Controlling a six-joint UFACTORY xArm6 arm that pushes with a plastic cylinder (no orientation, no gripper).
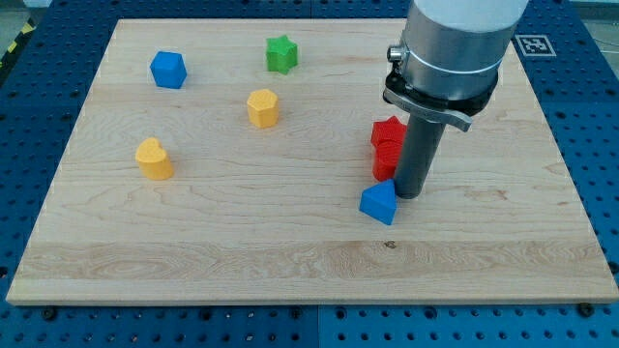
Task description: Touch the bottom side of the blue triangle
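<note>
The blue triangle [379, 202] lies on the wooden board [290, 251], right of the middle. My tip [407, 196] rests at the triangle's right edge, touching or nearly touching it. The dark rod rises from there into the grey arm housing [455, 48] at the view's top right. A red block [387, 145] stands just above the triangle, partly hidden behind the rod.
A blue block [168, 70] sits at the upper left. A green star [281, 54] sits at the top centre. A yellow hexagon-like block [262, 107] lies below the star. A yellow heart-like block [154, 159] lies at the left.
</note>
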